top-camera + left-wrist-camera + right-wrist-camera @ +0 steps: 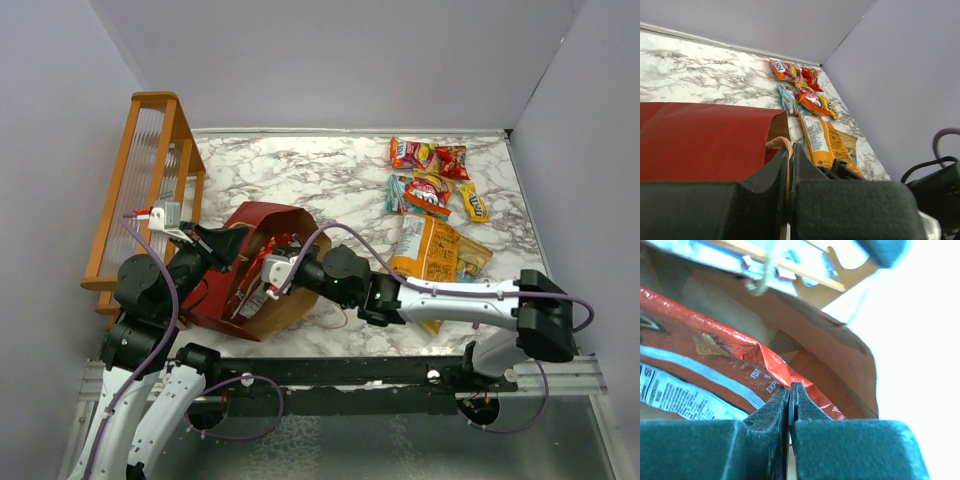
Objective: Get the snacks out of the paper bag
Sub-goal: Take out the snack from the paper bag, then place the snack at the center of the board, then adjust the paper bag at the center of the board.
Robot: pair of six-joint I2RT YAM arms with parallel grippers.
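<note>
The dark red paper bag (272,222) lies on its side at the left, its brown mouth toward the arms. My left gripper (222,243) is shut on its tan twisted handle (781,144), beside the bag's red wall (700,140). My right gripper (268,283) reaches into the bag's mouth and is shut on the crinkled edge of a red snack packet (715,355), with the brown inside of the bag (840,365) around it. Several other snacks lie on the table at the far right: small packets (428,175) and a large orange one (435,250), which also shows in the left wrist view (822,137).
An orange wooden rack (140,180) stands against the left wall, close behind the bag. The bag's other handle (327,320) lies loose on the marble table (300,170). Purple cables run along both arms. Grey walls close the back and the sides.
</note>
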